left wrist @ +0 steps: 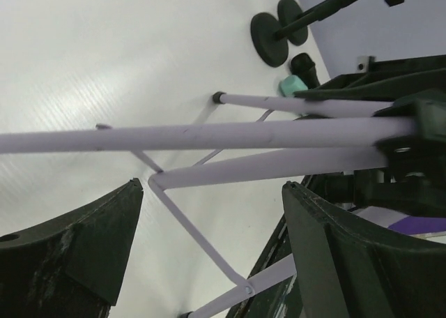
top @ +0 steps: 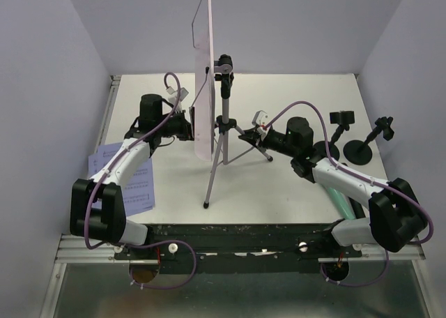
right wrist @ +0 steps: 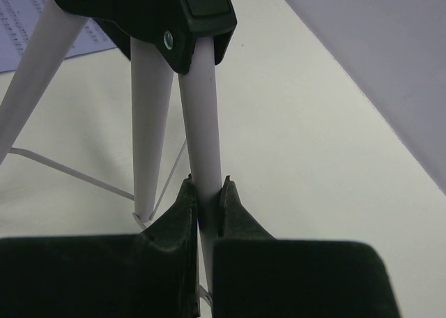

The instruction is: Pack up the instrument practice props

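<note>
**Item 1: lilac tripod music rack**
- Location: centre of the counter, upright on 3 spread legs, its panel seen edge-on from above.
- Status: not yet folded.

**Right claw**: clamped on 1 rack leg, just below the black hub where the legs meet.

**Left claw**: jaws spread wide, holding nothing. The rack's legs and thin braces cross in front of it. None appears to touch a finger.

**Other props, all unpacked**
- 2 mic holders: standing close together on the right of the counter.
- Mint-green microphone: lying at the near right, partly under the right arm.
- Black microphone: probably the dark object just beside the green one in the left wrist view, though it is too small to be sure.
- Sheet-music pages: flat at the near left, partly beneath the left arm.

**Step in hand (judgement):** collapsing the rack, with the task as a whole at an early stage.

**Next move (judgement):**
- The left claw should close on a second leg or the centre pole to steady the rack.
- The right claw can then draw its leg inward.
- The rack looks tall and top-heavy, so a pull without that brace could tip it.
</note>
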`<move>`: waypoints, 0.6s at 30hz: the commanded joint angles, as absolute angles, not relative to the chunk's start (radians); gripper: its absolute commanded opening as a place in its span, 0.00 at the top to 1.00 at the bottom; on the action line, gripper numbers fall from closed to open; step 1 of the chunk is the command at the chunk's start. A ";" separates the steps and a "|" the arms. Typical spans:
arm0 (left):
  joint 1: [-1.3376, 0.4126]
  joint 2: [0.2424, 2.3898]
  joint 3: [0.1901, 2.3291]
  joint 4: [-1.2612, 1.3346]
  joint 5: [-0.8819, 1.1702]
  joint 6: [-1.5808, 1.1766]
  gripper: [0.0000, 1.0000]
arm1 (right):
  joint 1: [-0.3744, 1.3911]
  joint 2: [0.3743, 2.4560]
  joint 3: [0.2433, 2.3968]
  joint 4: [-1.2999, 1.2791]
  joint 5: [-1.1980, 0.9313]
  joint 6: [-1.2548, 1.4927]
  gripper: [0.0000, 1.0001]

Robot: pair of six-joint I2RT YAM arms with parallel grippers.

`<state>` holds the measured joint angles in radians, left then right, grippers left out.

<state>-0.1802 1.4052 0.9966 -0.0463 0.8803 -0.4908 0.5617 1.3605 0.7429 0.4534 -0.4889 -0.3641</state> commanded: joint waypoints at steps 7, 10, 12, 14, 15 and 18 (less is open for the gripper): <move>-0.158 1.350 0.933 -0.129 0.862 -0.370 0.09 | 0.549 1.411 0.660 0.155 -0.482 -0.244 1.00; -0.143 1.296 0.910 -0.081 0.986 -0.362 0.03 | 0.549 1.414 0.660 0.155 -0.482 -0.242 1.00; -0.143 1.270 0.907 -0.054 1.038 -0.362 0.01 | 0.549 1.417 0.658 0.156 -0.482 -0.242 1.00; -0.143 1.258 0.908 -0.023 1.071 -0.390 0.01 | 0.549 1.419 0.657 0.161 -0.482 -0.242 1.00; -0.143 1.259 0.910 -0.005 1.092 -0.400 0.01 | 0.549 1.422 0.657 0.161 -0.483 -0.241 1.00; -0.144 1.270 0.917 0.054 1.127 -0.437 0.01 | 0.549 1.424 0.658 0.163 -0.483 -0.242 1.00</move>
<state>-0.1432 1.2713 0.9123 -0.0517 1.0096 -0.3977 0.5613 1.3609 0.7410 0.4580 -0.4892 -0.3641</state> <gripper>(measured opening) 0.990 0.092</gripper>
